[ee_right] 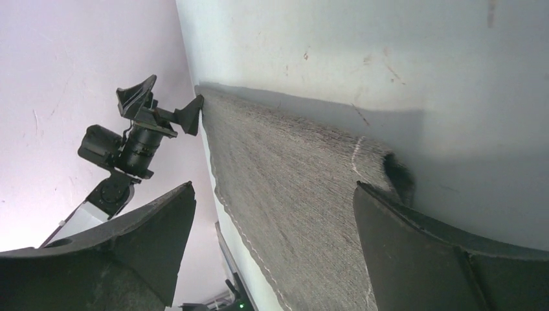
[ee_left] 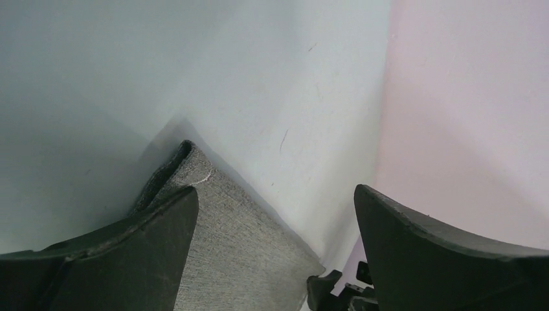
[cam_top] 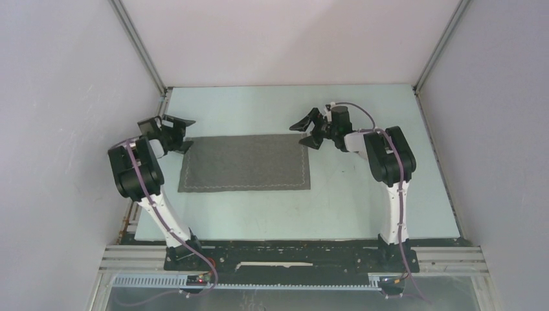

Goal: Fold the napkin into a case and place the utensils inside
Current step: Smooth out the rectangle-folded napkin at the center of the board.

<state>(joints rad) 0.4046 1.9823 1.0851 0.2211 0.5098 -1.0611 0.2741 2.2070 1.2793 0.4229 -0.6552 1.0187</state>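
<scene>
Tabletop (cam_top: 362, 194) bears napkin (cam_top: 245, 163) between left pincer (cam_top: 169, 129) and right pincer (cam_top: 305, 131).

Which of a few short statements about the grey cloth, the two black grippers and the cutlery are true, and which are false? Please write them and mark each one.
1. The grey woven cloth napkin lies flat on the pale table. True.
2. The left gripper is shut on a corner of the napkin. False: its jaws stand wide open at the far left corner and hold nothing.
3. The right gripper is open near the far right corner of the napkin. True.
4. A dark-handled knife and a small fork lie on top of the napkin. False: no cutlery shows in any view.
</scene>
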